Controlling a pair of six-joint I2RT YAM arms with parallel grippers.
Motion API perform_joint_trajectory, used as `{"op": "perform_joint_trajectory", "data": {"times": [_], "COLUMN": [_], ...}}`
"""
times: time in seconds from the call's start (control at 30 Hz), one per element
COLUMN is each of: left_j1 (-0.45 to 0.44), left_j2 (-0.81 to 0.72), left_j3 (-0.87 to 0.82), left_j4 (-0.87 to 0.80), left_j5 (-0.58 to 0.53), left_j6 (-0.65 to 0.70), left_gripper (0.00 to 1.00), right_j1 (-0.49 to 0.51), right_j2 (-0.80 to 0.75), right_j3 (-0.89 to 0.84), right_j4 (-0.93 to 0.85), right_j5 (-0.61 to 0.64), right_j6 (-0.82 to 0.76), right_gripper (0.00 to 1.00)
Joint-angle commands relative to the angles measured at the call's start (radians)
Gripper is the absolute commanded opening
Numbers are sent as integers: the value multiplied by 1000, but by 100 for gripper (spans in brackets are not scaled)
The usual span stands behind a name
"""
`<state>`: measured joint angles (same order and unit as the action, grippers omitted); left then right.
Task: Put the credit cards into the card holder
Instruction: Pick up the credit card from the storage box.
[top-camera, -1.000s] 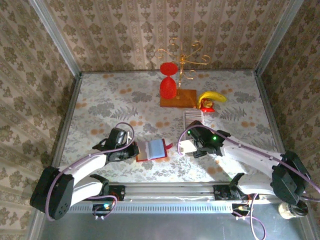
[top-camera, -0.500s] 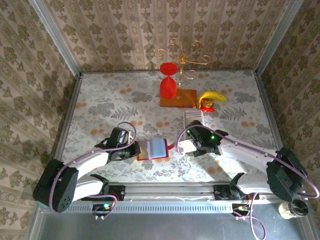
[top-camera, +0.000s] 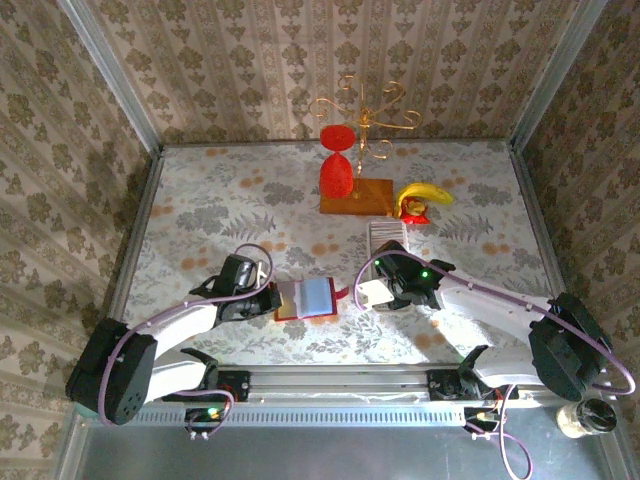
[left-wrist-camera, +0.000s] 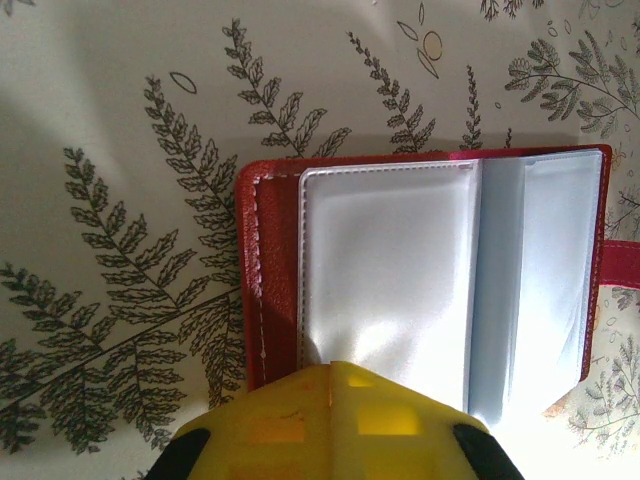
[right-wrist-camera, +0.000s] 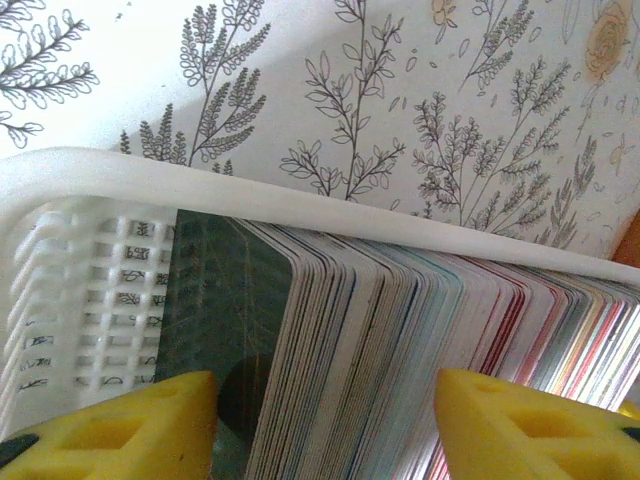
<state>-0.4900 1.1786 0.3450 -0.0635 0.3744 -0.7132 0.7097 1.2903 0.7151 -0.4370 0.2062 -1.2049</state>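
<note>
The card holder (left-wrist-camera: 420, 280) lies open on the table, its red cover down and its pale sleeves up; from above the card holder (top-camera: 312, 297) sits between the two arms. My left gripper (left-wrist-camera: 332, 368) is shut, its yellow tips pressing the near edge of the left sleeve. In the top view my left gripper (top-camera: 267, 299) rests at the holder's left side. The credit cards (right-wrist-camera: 400, 330) stand on edge in a white slotted tray (right-wrist-camera: 300, 205), a dark green card in front. My right gripper (right-wrist-camera: 325, 430) is open, straddling a thick bunch of them. From above, my right gripper (top-camera: 388, 268) is at the near end of the credit cards (top-camera: 388, 236).
At the back stand a red goblet-shaped glass (top-camera: 337, 172), a brown wooden board (top-camera: 357, 196) with a gold wire stand (top-camera: 365, 110), and a banana (top-camera: 425, 193). Patterned walls close in the table on three sides.
The right gripper's fingers have drawn closer together around the cards. The left gripper has shifted slightly right, and the card holder now lies flatter and squarer.
</note>
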Motion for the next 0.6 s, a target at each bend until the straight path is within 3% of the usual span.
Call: {"op": "perform_joint_trajectory", "data": {"times": [0.0,0.3,0.57], "left_j1": [-4,-7,-13], "left_j2": [16,12,13], "left_j3": [-28,-31,-31], "left_j4": [-30,-30,-24], "left_j5": [-20,-20,-23], "left_j6": [20,18,12], "left_gripper": [1,0,0], "right_j1": [-5,-3,6], "right_j2": [-24,-45,-69], "right_j3": [-6,4,3], "right_j4": [-11,-64,-85], "right_j5": [28,7,-2], "right_j6": [-14,-1,16], "right_gripper": [55,32,23]}}
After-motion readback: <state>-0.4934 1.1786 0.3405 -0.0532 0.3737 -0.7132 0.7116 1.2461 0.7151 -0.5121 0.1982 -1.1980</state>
